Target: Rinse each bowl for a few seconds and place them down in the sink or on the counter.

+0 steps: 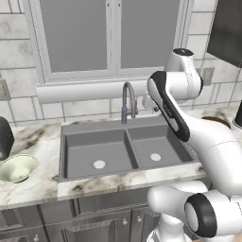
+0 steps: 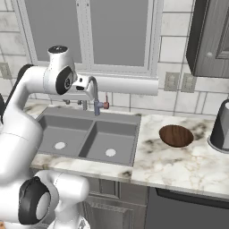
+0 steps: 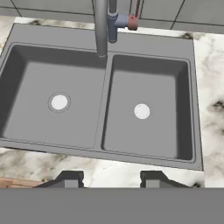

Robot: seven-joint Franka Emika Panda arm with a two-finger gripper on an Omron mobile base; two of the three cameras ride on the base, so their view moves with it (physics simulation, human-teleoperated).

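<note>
The pale cream-green bowl [image 1: 16, 168] sits upright on the white marble counter [image 1: 38, 142], left of the sink. To the right of the sink, the dark reddish-brown bowl [image 2: 176, 135] rests on the counter [image 2: 179, 165]. Between them lies the grey double-basin sink [image 1: 94, 126] [image 3: 144, 48], both basins bare, with its curved faucet [image 1: 127, 101] [image 3: 101, 26] behind the divider. My gripper [image 3: 111, 179] hangs high above the sink's front edge, looking down into the basins. Its fingers [image 3: 70, 178] stand apart with nothing between them, so it is open.
A black ribbed object [image 1: 4, 137] stands at the far left of the counter. A dark grey cylinder [image 2: 221, 127] stands at the far right. A dark wall cabinet [image 2: 210, 36] hangs above it, and a window [image 1: 108, 38] lies behind the faucet.
</note>
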